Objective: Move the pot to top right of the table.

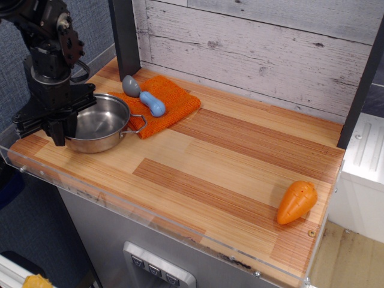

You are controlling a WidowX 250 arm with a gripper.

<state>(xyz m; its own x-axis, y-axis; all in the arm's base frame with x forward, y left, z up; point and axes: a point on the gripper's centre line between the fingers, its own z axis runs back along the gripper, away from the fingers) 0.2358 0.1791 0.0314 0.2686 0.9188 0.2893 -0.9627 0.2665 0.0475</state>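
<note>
The small shiny steel pot (103, 121) sits at the left end of the striped wooden table (228, 159), one wire handle pointing right toward the orange cloth. My black gripper (61, 131) comes down from above at the pot's left side. Its fingers are closed together on the pot's left rim, one inside and one outside. I cannot tell whether the pot's base touches the wood or is just off it.
An orange cloth (173, 103) with a blue and grey toy (149, 102) lies behind the pot. An orange toy carrot (296, 202) lies at the front right. A dark post (124, 36) and a plank wall (258, 48) stand at the back. A clear edge guard (150, 223) runs along the front.
</note>
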